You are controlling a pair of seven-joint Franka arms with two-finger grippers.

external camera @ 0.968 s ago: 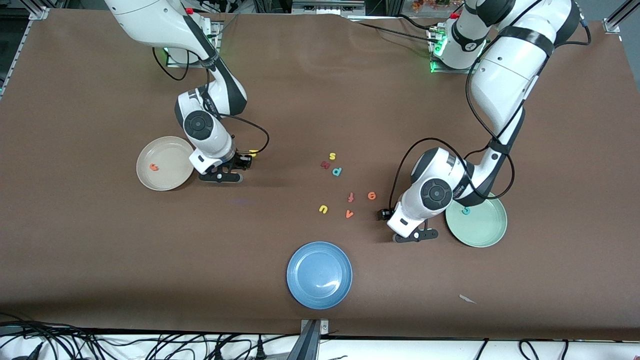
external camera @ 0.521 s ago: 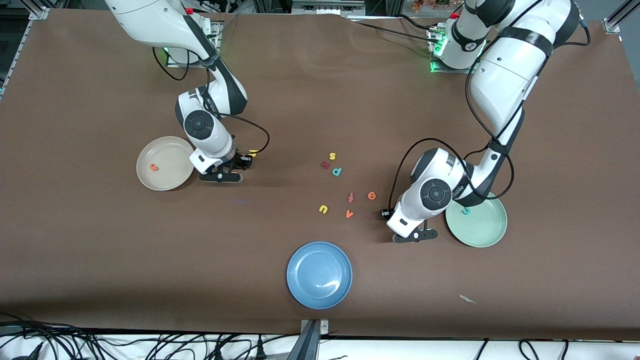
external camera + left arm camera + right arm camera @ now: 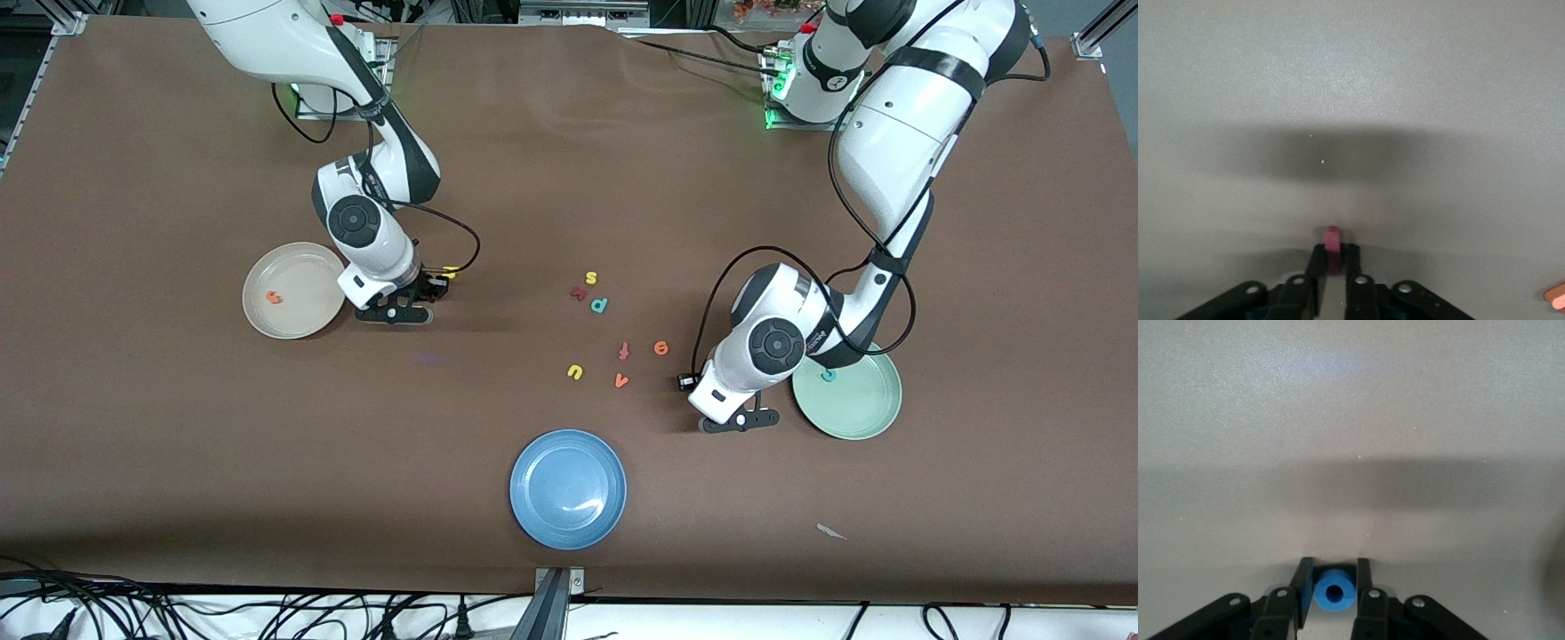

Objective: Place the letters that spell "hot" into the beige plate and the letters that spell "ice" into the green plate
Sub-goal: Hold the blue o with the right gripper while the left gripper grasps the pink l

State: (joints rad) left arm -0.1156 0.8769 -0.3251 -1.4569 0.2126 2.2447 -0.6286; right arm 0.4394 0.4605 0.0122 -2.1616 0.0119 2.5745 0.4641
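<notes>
Front view, beige plate: toward the right arm's end of the bench; holds the orange t.
Front view, green plate: toward the left arm's end; holds the teal c.
Front view, right claw: low at the bench just beside the beige plate, a yellow letter showing at its tip, likely the h.
Front view, left claw: low at the bench just beside the green plate.
Front view, loose letters: orange e on the bench among others between the two arms; blue plate nearest the camera, with nothing in it.
Left wrist view, left claw: pressed onto the dark red i, pinched upright at bench level.
Right wrist view, right claw: pinching the blue o between its fingers on the bench.
Progress, judged: one letter in each plate; i and o gripped but not delivered; e and h left.
</notes>
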